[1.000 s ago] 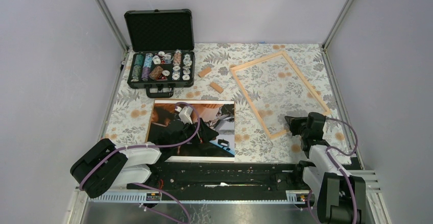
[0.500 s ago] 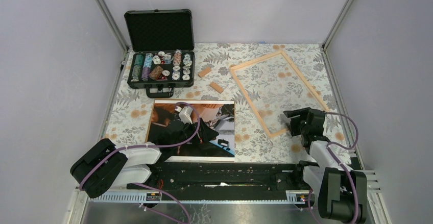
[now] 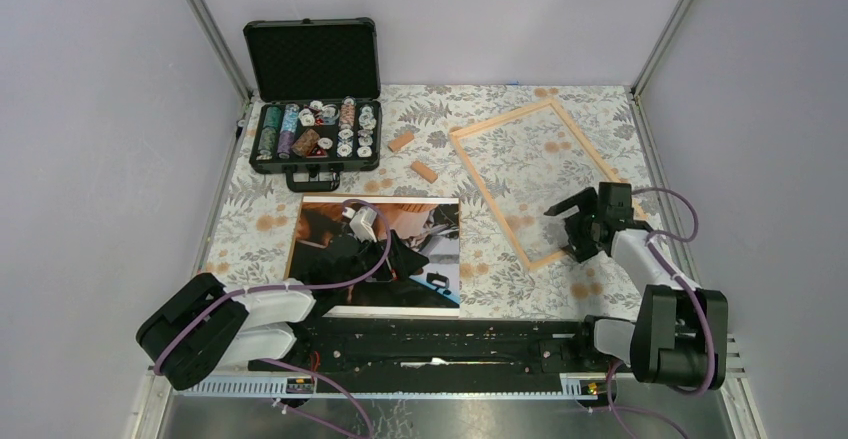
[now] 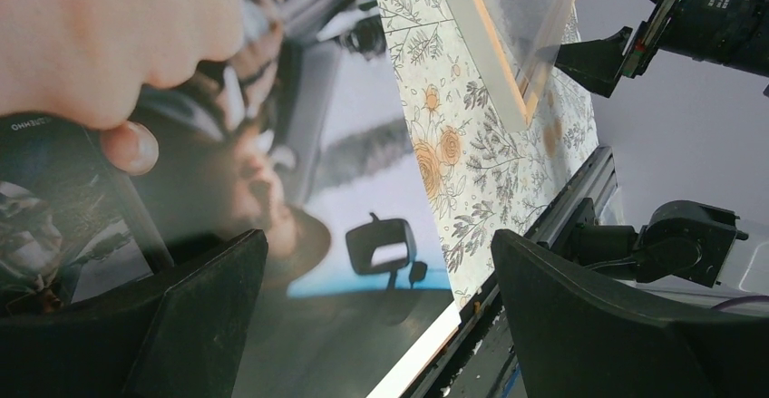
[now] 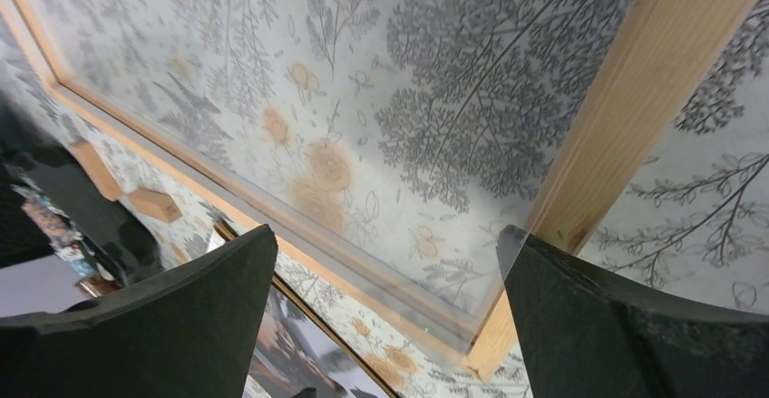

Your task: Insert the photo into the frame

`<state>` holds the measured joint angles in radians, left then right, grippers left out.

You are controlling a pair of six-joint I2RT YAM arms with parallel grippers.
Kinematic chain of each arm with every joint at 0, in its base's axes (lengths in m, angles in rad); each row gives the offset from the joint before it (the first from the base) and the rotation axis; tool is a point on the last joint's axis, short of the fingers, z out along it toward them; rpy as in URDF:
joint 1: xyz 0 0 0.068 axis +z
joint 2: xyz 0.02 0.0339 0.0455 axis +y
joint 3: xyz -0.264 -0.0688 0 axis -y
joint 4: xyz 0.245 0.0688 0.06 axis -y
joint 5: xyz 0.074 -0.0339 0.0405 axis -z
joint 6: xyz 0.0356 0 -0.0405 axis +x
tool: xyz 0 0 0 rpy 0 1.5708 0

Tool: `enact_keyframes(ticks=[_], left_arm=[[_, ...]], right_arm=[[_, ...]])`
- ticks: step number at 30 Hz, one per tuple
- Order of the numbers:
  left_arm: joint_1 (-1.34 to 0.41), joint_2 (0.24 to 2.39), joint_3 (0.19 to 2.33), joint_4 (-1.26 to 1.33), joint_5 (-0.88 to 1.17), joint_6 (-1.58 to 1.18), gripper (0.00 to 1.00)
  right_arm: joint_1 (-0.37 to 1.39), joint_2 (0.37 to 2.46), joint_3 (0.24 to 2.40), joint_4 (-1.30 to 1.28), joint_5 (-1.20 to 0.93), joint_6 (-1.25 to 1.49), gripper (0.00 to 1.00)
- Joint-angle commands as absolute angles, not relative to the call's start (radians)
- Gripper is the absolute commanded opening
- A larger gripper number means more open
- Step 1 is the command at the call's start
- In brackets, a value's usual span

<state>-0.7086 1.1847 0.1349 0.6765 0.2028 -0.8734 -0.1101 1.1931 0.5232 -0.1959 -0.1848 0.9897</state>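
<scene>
Two claws gape empty, left claw over the photo lying flat on the bench left of the frame, right claw above its near corner; that photo looks thin, light and bendy, so probably wants an edge pinch.

Middle of photo hidden under left arm, frame cut off in right wrist view, case contents too small

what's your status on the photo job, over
Left gripper open over the photo, right gripper open over the frame's near corner. Photo flat on the table, outside the frame. Nothing between them.
</scene>
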Motion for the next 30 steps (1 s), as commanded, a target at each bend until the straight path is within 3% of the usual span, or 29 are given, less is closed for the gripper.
enact_keyframes(ticks=[1, 19, 30], left_arm=[[-0.704, 1.165, 0.125, 0.753, 0.207, -0.88, 0.99], [-0.702, 1.155, 0.117, 0.756, 0.205, -0.882, 0.99], [-0.698, 1.156, 0.114, 0.762, 0.206, -0.885, 0.99]], right_arm=[[-0.049, 1.24, 0.607, -0.439, -0.171, 0.935, 1.0], [0.031, 1.419, 0.775, -0.599, -0.06, 0.956, 1.0], [0.048, 1.319, 0.844, -0.793, -0.04, 0.896, 1.0]])
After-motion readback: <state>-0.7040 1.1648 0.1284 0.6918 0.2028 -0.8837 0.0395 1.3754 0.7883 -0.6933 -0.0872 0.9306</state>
